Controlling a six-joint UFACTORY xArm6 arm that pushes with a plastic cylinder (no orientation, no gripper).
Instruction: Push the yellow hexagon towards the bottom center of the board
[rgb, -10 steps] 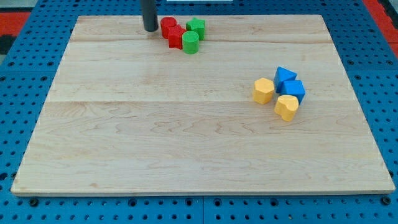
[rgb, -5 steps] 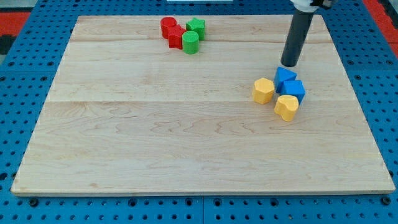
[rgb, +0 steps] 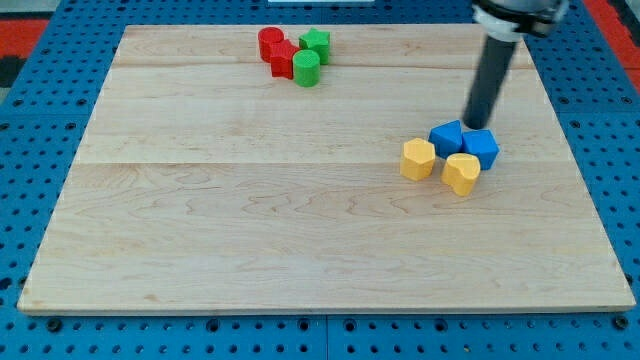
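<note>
My tip (rgb: 479, 124) now lower-right against blue blocks (rgb: 448, 137), the triangle shifted down-left, the cube slightly right, yellow hexagon (rgb: 417, 159) nudged left

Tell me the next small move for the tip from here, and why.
Probably lift clear of the blue blocks and come around to the view's top of the yellow hexagon. My tip sits at the blue cluster, to the hexagon's upper right, so pushing now would shove blue blocks, not the hexagon, down-left toward bottom center.

No readable text, labels, brands, numbers or signs anywhere in the camera view.
</note>
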